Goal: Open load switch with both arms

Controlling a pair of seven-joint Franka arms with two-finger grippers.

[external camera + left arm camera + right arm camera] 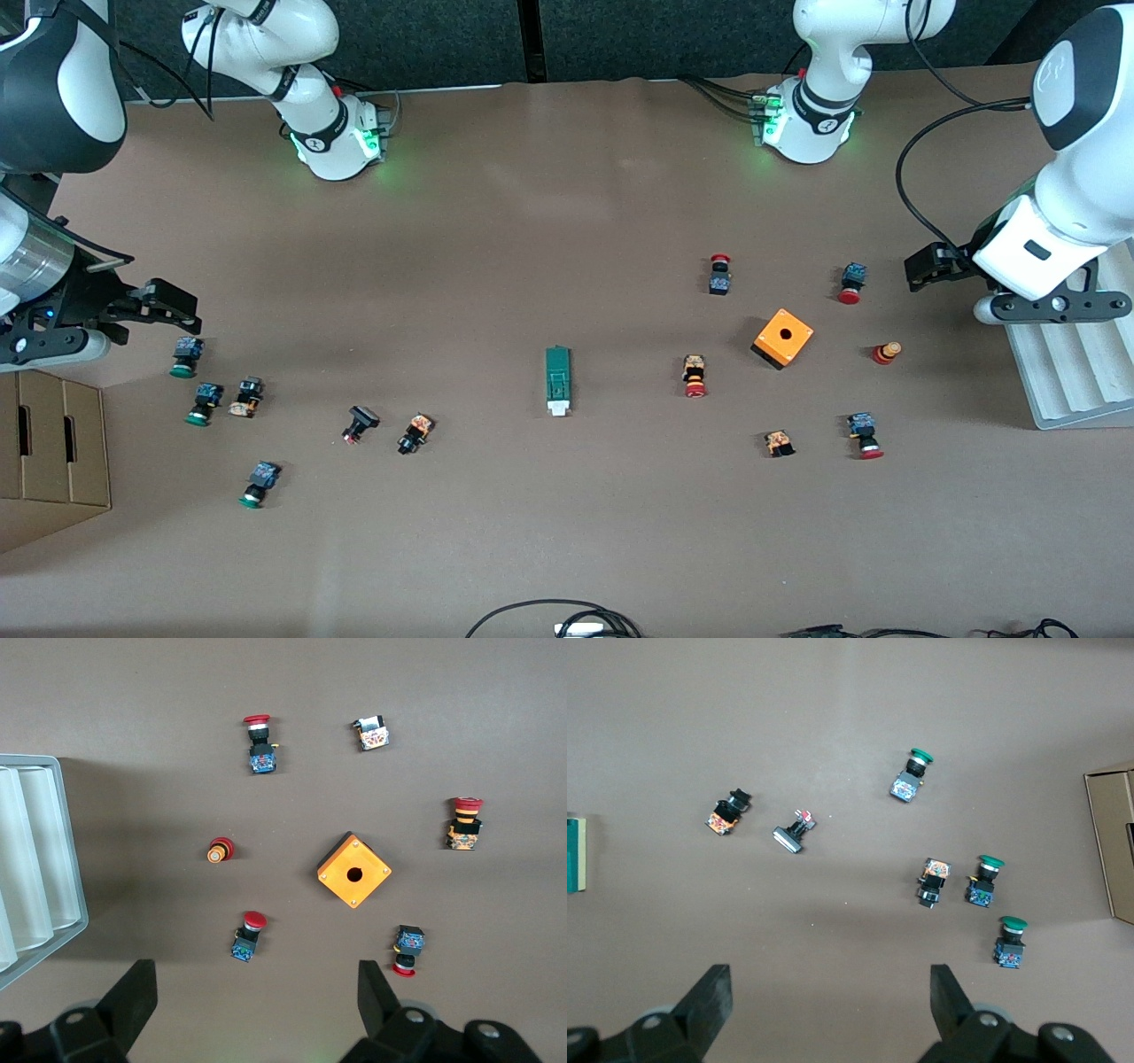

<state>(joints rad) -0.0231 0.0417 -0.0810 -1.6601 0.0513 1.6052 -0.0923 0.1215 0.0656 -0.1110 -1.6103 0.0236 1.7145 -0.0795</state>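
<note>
Two grippers hang high at the ends of the table, and neither has anything in it. The left gripper [252, 1005] hovers with fingers spread wide over the end where a pale ribbed tray [1067, 372] sits at the table's edge. Below it lie the orange cube [783, 338] with its hole and a scatter of red-capped push buttons [850, 284]. The right gripper [831, 1005], equally wide, is over the other end, above the green-capped push buttons [185, 356] and near a cardboard box [53, 447] at that edge.

The load switch [557, 381] lies flat near the middle of the table, well apart from both grippers. Its dark-green body points toward the robots' bases, and its white lever end faces the front camera. Nothing touches it.

By my judgement the task has not properly begun; this is the approach step. Both arms need to travel inward and come down on the switch, presumably one to pin the green body while the other works the white piece.

Only a sliver of the switch shows at the border of the right wrist view, and the left wrist view misses it altogether. How the white lever is hinged or latched I cannot make out.
</note>
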